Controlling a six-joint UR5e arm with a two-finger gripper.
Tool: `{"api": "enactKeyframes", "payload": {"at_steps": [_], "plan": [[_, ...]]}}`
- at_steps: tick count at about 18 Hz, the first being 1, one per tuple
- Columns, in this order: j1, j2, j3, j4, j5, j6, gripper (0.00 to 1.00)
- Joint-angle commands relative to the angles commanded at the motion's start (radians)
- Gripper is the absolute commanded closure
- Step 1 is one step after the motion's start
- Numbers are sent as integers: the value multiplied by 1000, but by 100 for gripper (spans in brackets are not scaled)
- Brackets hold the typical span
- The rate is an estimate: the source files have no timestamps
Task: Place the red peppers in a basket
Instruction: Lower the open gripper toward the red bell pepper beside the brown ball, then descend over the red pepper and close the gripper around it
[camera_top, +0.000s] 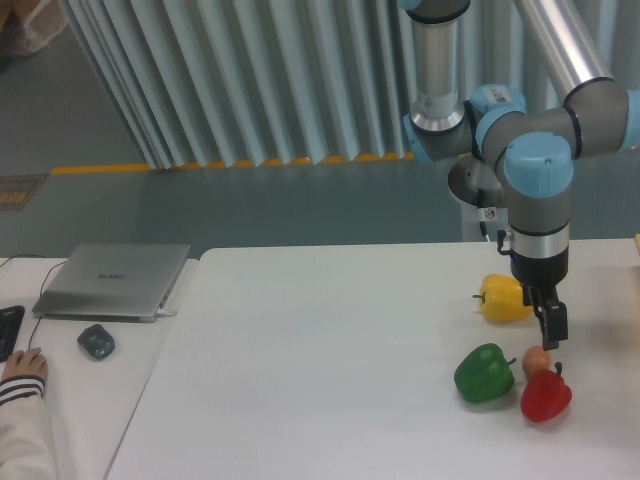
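The red pepper lies glossy on the white table at the front right, its short dark stem pointing up. It touches a small orange-brown ball just behind it and sits next to a green pepper. My gripper hangs above the table, high up and behind the red pepper, holding nothing. From this side its fingers overlap, so whether they stand open or shut does not show. No basket shows in this view.
A yellow pepper lies behind the gripper, partly hidden by the wrist. On the left a closed laptop, a mouse and a person's hand occupy a side desk. A wooden edge pokes in at far right.
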Motion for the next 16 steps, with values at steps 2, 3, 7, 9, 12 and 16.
{"api": "enactKeyframes", "payload": {"at_steps": [2, 3, 7, 9, 12, 16], "plan": [[-2, -12, 9, 0, 0, -40, 0], [-3, -18, 17, 0, 0, -60, 0], [-12, -54, 61, 23, 2, -221, 0], [-14, -74, 61, 46, 8, -320, 0], [-15, -81, 61, 52, 8, -361, 0], [-18, -91, 55, 52, 9, -375, 0]]}}
